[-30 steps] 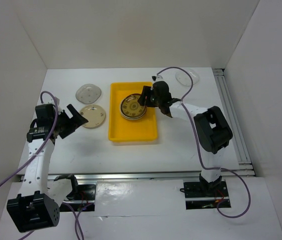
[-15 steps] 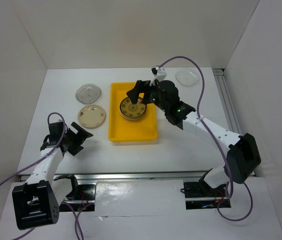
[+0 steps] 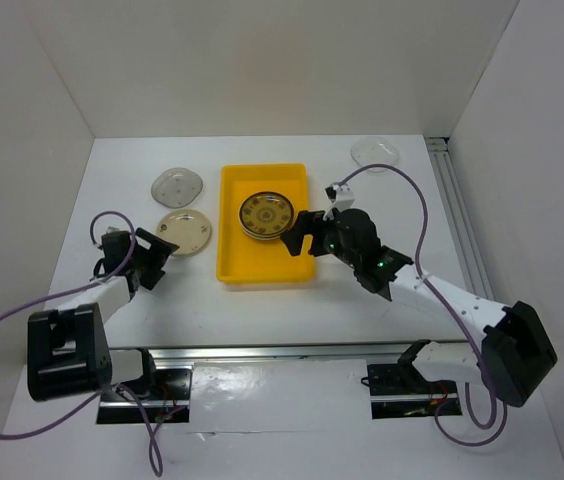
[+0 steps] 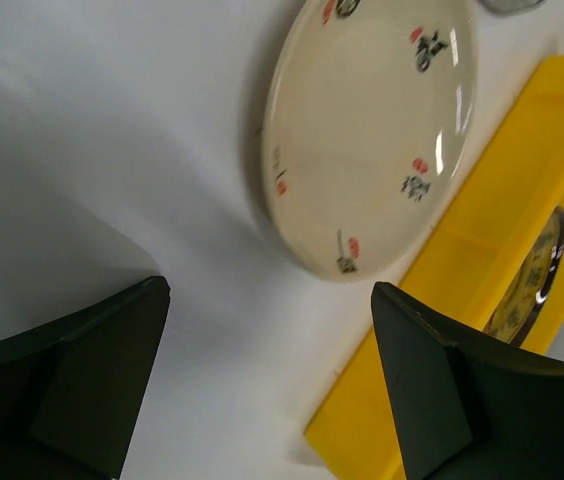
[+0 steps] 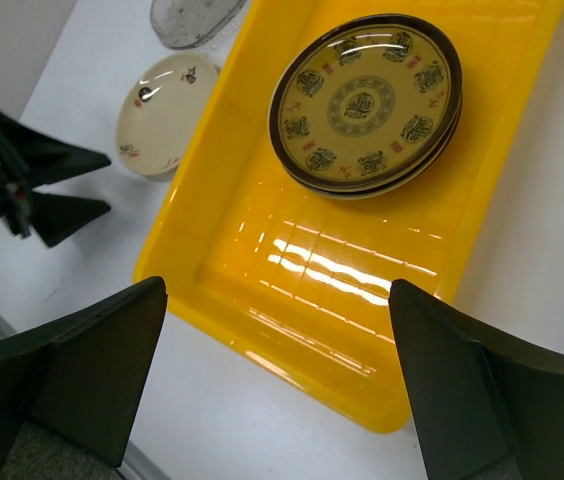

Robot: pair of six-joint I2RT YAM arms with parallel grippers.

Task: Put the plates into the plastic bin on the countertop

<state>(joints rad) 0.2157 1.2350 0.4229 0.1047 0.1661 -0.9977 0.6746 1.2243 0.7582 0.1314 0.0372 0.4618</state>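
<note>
Over the last second the right arm has drawn back from above the stack and swung toward the near right. The dark brown plate [image 3: 265,213] that it held tilted over the tray a second ago now lies flat on top of the stack. The left arm has sunk from a raised elbow to a low reach along the countertop [image 3: 262,300].

The right gripper [image 3: 292,235] hangs over the right rim of the yellow plastic bin [image 3: 262,265]. Its jaws are spread wide with nothing between them. From the right wrist, the two fingers frame the bin's bare ribbed floor [image 5: 302,270]. The gold-patterned plate [image 5: 367,100] sits in the far half of the bin on at least one more dark-rimmed plate; how many lie beneath cannot be told.

The left gripper [image 3: 159,258] rests low, just beside the near left edge of the cream plate [image 3: 184,231]. Its jaws are also released and empty. The left wrist view shows the cream plate [image 4: 372,130] flat on the white surface ahead of the fingers, apart from them. The bin's yellow wall [image 4: 482,280] is beyond it, and a sliver of the stacked plate [image 4: 534,280] shows over the rim.

Three plates lie outside the bin:
- The cream plate is just left of the bin's left wall.
- The grey speckled plate [image 3: 178,186] is behind the cream one, close to it.
- The clear plate [image 3: 376,152] is well apart from the others, at the far right of the countertop.
</note>
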